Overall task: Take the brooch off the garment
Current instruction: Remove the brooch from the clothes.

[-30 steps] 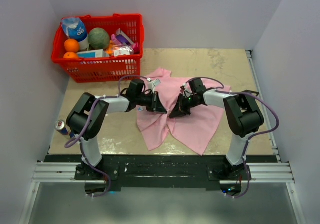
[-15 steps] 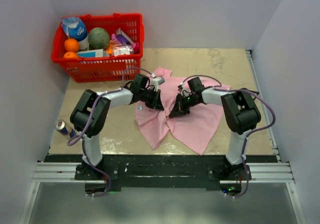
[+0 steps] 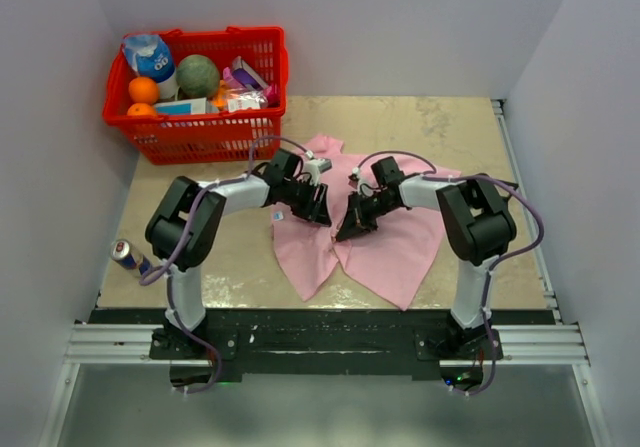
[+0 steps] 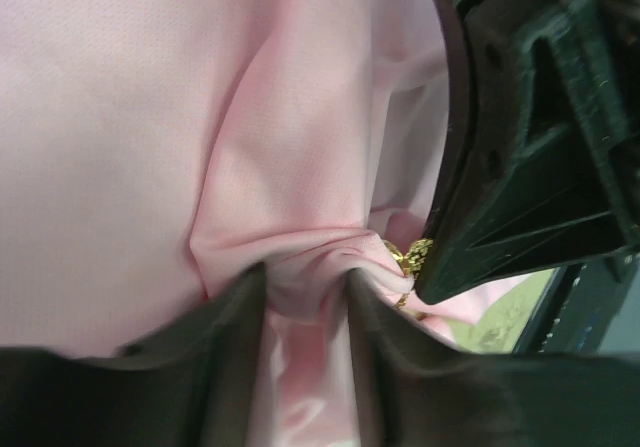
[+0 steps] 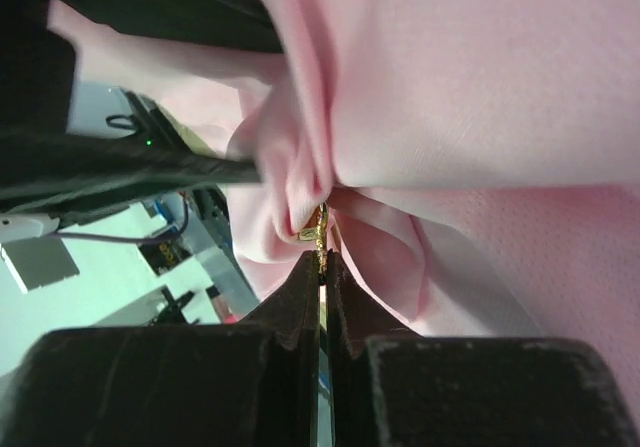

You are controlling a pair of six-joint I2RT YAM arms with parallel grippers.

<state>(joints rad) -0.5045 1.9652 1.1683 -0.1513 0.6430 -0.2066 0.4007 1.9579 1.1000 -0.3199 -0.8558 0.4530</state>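
The garment (image 3: 395, 252), a light pink T-shirt, lies crumpled on the table's middle. The brooch (image 4: 414, 255) is a tiny gold cluster pinned on a raised fold; it also shows in the right wrist view (image 5: 320, 225). My left gripper (image 3: 322, 210) is opening around a fold of the garment (image 4: 300, 287) just left of the brooch. My right gripper (image 3: 350, 229) faces it, its fingertips closed on the brooch's edge (image 5: 320, 262). Its black finger (image 4: 530, 157) fills the right of the left wrist view. In the top view the brooch is hidden by the grippers.
A red basket (image 3: 200, 142) with fruit, a bottle and packets stands at the back left. A drink can (image 3: 125, 254) lies by the left table edge. White walls close in on both sides.
My left gripper has moved down at the shirt and begun to open. The right gripper has shifted slightly left, and the cloth between them has bunched up.
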